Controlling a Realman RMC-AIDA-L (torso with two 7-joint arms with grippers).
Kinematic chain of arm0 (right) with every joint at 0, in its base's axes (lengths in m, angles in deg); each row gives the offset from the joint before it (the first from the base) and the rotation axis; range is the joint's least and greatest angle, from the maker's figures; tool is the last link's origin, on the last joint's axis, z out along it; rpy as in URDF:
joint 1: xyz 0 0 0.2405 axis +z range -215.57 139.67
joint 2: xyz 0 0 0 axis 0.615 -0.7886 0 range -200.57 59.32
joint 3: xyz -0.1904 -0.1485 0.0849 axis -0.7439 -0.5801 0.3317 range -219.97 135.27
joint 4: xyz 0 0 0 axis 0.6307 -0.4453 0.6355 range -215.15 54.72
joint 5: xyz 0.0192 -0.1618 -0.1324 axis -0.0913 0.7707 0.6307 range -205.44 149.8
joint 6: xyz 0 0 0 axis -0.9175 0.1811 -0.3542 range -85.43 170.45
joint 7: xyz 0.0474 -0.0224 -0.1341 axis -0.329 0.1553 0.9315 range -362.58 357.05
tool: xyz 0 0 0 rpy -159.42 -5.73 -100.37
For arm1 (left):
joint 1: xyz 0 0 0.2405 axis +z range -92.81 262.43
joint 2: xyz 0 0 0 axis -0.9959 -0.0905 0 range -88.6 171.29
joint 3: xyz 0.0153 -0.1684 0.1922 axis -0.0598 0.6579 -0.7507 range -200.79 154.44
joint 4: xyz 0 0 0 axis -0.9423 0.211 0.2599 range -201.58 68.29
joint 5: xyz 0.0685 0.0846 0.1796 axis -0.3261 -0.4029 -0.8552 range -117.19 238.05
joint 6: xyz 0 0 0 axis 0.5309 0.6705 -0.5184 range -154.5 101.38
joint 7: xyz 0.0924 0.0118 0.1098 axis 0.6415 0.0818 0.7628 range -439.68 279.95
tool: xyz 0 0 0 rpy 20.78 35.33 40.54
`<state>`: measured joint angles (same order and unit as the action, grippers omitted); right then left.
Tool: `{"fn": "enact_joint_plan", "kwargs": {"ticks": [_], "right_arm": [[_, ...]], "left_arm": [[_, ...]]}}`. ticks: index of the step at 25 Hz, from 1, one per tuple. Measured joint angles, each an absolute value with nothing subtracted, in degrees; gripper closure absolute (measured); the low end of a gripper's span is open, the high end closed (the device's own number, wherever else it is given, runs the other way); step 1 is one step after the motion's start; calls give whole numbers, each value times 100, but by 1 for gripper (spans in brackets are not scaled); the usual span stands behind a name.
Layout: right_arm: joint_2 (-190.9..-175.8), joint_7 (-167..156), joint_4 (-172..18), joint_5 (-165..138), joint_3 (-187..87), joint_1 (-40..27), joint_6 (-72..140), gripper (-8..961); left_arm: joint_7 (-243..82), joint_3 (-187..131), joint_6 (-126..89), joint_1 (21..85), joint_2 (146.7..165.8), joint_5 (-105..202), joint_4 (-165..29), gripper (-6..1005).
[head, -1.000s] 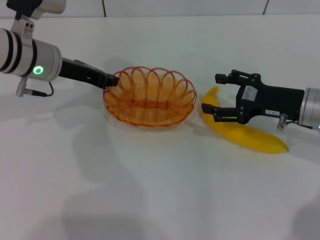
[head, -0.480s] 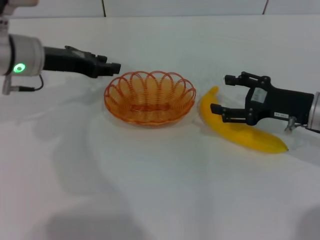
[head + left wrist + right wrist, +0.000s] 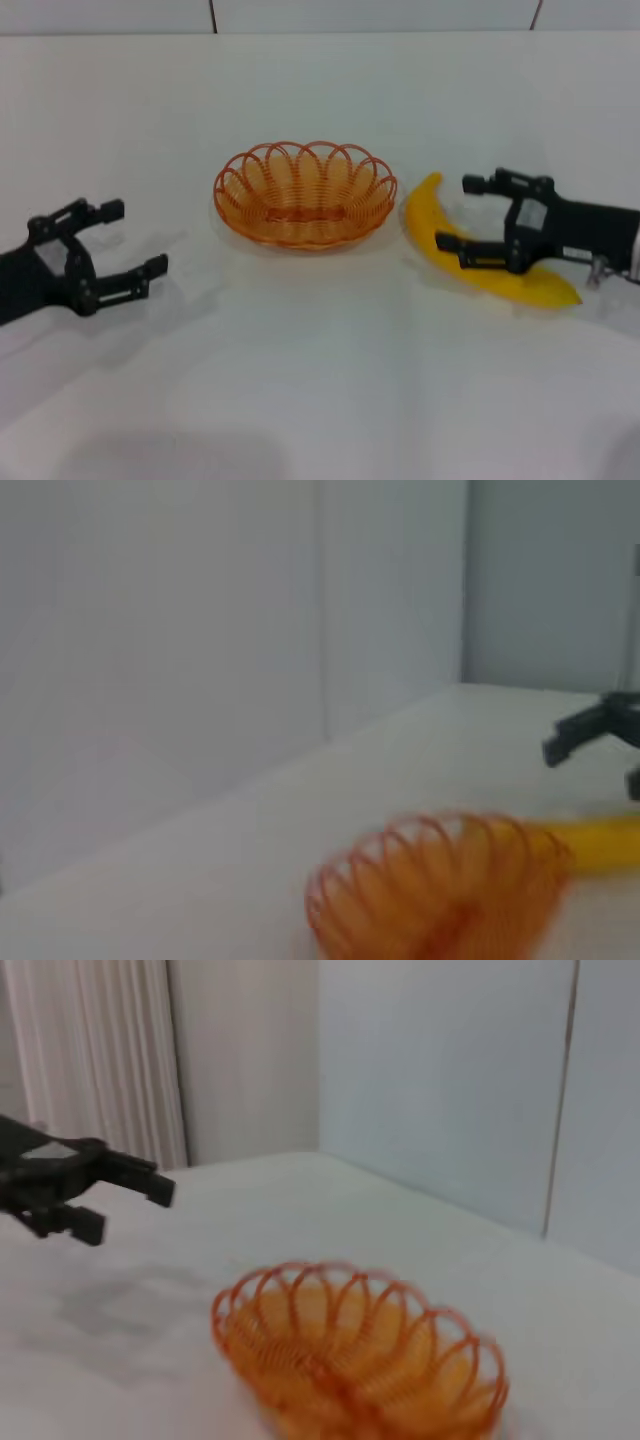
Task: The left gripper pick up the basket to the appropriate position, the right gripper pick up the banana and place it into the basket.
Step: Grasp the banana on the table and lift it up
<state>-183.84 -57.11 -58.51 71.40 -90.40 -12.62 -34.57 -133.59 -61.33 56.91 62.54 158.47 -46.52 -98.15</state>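
The orange wire basket (image 3: 304, 192) sits empty on the white table, middle of the head view; it also shows in the left wrist view (image 3: 440, 890) and the right wrist view (image 3: 360, 1355). The yellow banana (image 3: 480, 262) lies on the table just right of it, one end by the basket's rim; its end shows in the left wrist view (image 3: 600, 840). My right gripper (image 3: 470, 214) is open, its fingers above the banana, one over it and one behind it. My left gripper (image 3: 132, 238) is open and empty, low at the left, well apart from the basket; it shows in the right wrist view (image 3: 130, 1200).
The white table (image 3: 320, 380) runs wide in front of the basket. A pale wall (image 3: 320, 15) stands behind the table's far edge.
My left gripper has let go of the basket's left rim and pulled back, down and to the left. The basket has settled slightly. My right gripper has drawn back a little to the right along the banana.
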Motion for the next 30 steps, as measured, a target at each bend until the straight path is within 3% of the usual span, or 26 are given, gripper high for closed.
{"fn": "enact_joint_plan", "kwargs": {"ticks": [3, 7, 15, 24, 30], "right_arm": [[-18286, -6232, -5840, 7487, -9093, -1306, -3444, 117], [-18185, -6818, -5832, 7937, -9087, -1259, -3322, 121], [-18422, -6957, -5766, 8536, -9093, -974, -2756, 129], [-18483, -7129, -5427, 8547, -9098, -1013, -3168, 138], [-18482, -7176, -5397, 8568, -9108, -1021, -3173, 346]], "left_arm": [[-13011, -6073, 5681, 6347, 15847, -4527, -9488, 91], [-12640, -6055, 5674, 6319, 15831, -4260, -9104, 91], [-12515, -6052, 5659, 6332, 15842, -4202, -9042, 91], [-12511, -6062, 5615, 6342, 15840, -4189, -9035, 91], [-12474, -6086, 5611, 6312, 15839, -4188, -8950, 91]]}}
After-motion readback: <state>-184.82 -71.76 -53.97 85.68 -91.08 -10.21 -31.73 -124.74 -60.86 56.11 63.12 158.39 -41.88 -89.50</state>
